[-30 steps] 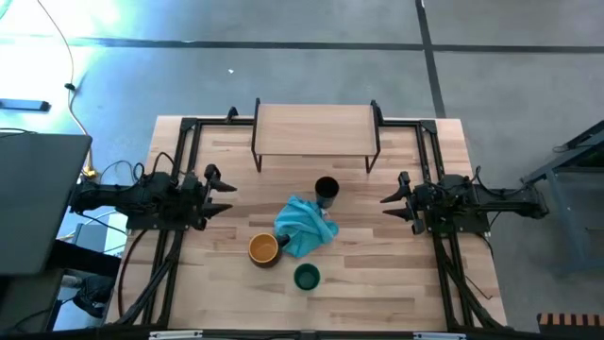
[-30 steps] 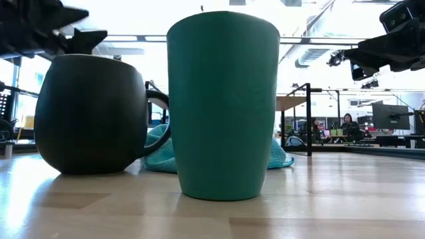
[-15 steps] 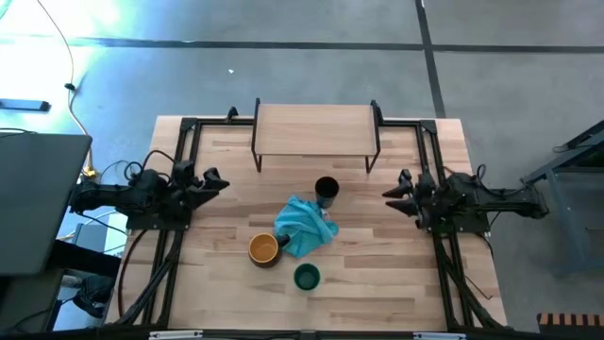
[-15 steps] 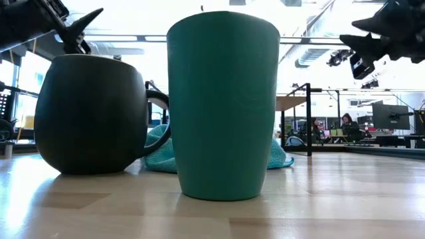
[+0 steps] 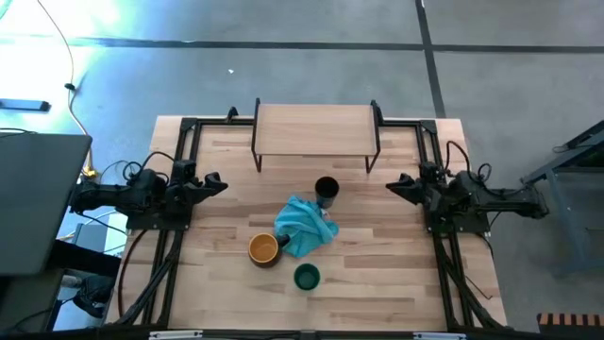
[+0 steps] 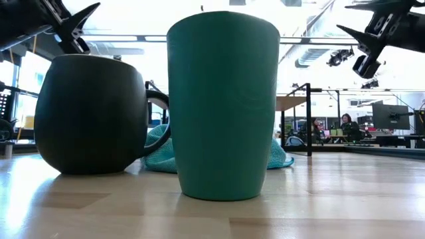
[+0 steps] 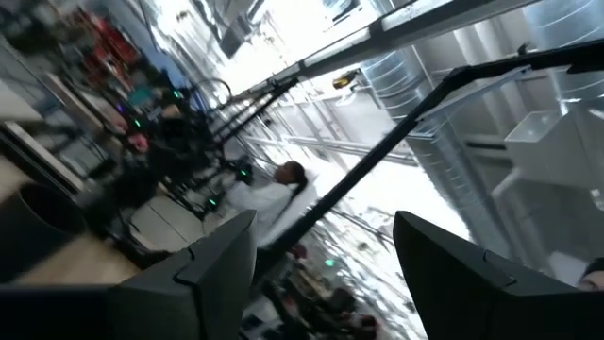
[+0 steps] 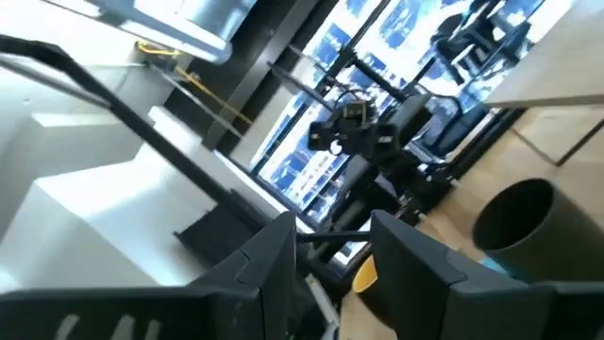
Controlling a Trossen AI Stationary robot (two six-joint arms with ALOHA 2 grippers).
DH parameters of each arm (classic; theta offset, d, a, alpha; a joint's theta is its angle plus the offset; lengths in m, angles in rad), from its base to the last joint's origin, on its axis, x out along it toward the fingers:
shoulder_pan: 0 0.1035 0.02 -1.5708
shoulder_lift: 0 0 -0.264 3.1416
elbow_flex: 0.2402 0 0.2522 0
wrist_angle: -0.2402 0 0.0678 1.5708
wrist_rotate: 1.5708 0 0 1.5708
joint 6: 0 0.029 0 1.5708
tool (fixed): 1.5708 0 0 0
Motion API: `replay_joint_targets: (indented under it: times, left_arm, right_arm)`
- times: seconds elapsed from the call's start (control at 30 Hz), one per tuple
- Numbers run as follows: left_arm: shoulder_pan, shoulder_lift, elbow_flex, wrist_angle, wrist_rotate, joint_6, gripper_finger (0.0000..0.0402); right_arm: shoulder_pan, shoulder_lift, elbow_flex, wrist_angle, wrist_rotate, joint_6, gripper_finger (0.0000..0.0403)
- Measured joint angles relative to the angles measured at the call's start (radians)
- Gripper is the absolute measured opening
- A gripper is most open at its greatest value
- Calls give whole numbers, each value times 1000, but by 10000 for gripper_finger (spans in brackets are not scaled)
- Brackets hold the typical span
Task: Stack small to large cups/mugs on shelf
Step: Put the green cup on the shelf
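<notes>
The green cup (image 5: 307, 277) stands upright near the table's near edge and fills the low view (image 6: 222, 106). The dark mug with the yellow-orange inside (image 5: 264, 249) (image 6: 93, 113) stands on its base to the cup's left. The black cup (image 5: 327, 192) (image 8: 528, 225) stands in front of the shelf (image 5: 316, 128). My left gripper (image 5: 215, 181) (image 7: 326, 250) hangs open over the table's left side. My right gripper (image 5: 394, 186) (image 8: 332, 247) hangs open over the right side. Both are raised well clear of the cups.
A crumpled teal cloth (image 5: 304, 225) lies between the black cup and the mug, touching both. The shelf stands on thin black legs at the far edge. Bare table top (image 5: 396, 274) lies to the right of the green cup. People sit in the room beyond the table.
Both grippers have risen and tipped their fingers upward, away from the table top; the right one has also drawn a little toward the far edge. The cups, mug and cloth have stayed where they were.
</notes>
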Motion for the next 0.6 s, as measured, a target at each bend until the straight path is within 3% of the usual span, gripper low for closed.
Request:
replay_joint_targets:
  times: [0.2, 0.47, 0.6]
  left_arm:
    - [0, 0, 0, 0, 9, -4, 237]
    - [0, 0, 0, 4, -12, -28, 237]
    - [0, 0, 0, -80, -139, -24, 237]
  right_arm:
    - [-4, 0, 0, -73, 14, -23, 131]
    - [-6, 1, 0, -1, 187, 240, 131]
    - [8, 28, 1, 37, 195, 254, 131]
